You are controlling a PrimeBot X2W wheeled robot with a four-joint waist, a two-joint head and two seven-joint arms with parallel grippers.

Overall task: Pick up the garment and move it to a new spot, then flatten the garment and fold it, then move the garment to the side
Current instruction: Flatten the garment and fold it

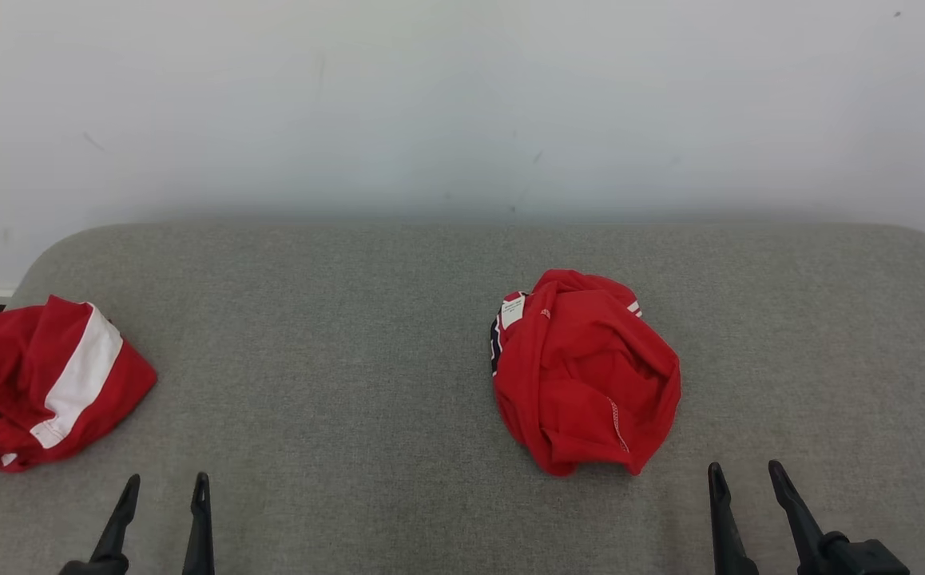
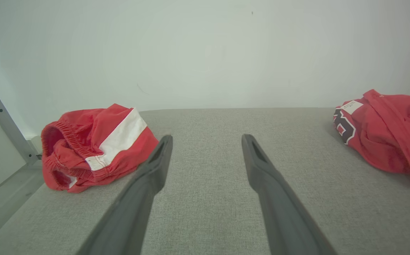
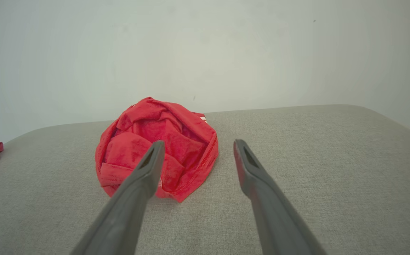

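Left gripper [image 1: 168,479] and right gripper [image 1: 745,467] gape empty; red garment [image 1: 586,371] (crumpled) lies near the right.

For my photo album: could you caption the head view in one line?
Left gripper and right gripper open before a crumpled red garment; red-and-white shorts lie left.

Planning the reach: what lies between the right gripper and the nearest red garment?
Just bare grey cushion between the right gripper and the garment, in the head view.

free: grey cushion [image 1: 335,359] middle | obstacles: red garment [image 1: 586,371] right-centre; striped shorts [image 1: 39,383] far left
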